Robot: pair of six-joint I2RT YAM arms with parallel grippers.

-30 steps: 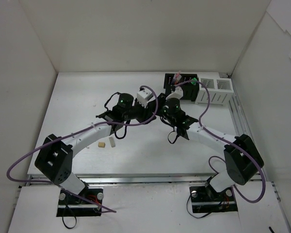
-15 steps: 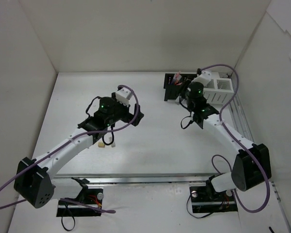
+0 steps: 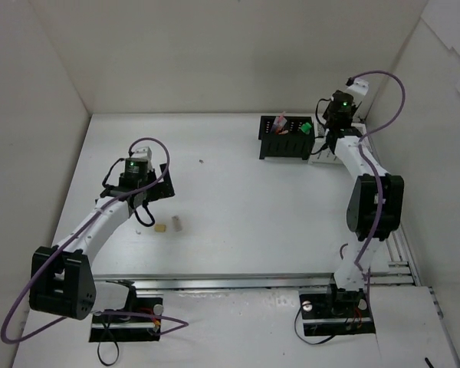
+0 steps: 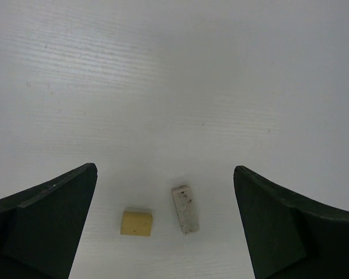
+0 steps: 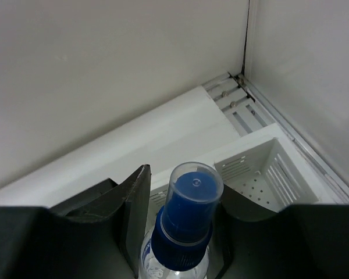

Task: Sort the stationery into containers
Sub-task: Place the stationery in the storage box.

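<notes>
My left gripper (image 3: 155, 192) (image 4: 165, 170) hangs open over the table's left half. Below and between its fingers lie a tan eraser (image 4: 136, 222) (image 3: 160, 228) and a white eraser (image 4: 185, 208) (image 3: 177, 224), side by side and untouched. My right gripper (image 5: 186, 186) (image 3: 333, 115) is shut on a clear bottle with a blue cap (image 5: 189, 221), held upright above the white perforated bins (image 5: 267, 174) (image 3: 320, 157) at the back right. The black organiser (image 3: 286, 138) beside them holds pens and a green-capped highlighter (image 3: 307, 128).
White enclosure walls stand close behind and to the right of the bins (image 5: 302, 70). A metal rail (image 5: 235, 99) runs along the right wall. A small dark speck (image 3: 201, 161) lies mid-table.
The left gripper opened and swung from the middle to the left, over the erasers. The right arm carried the bottle from the middle to the back right, above the white bins.
</notes>
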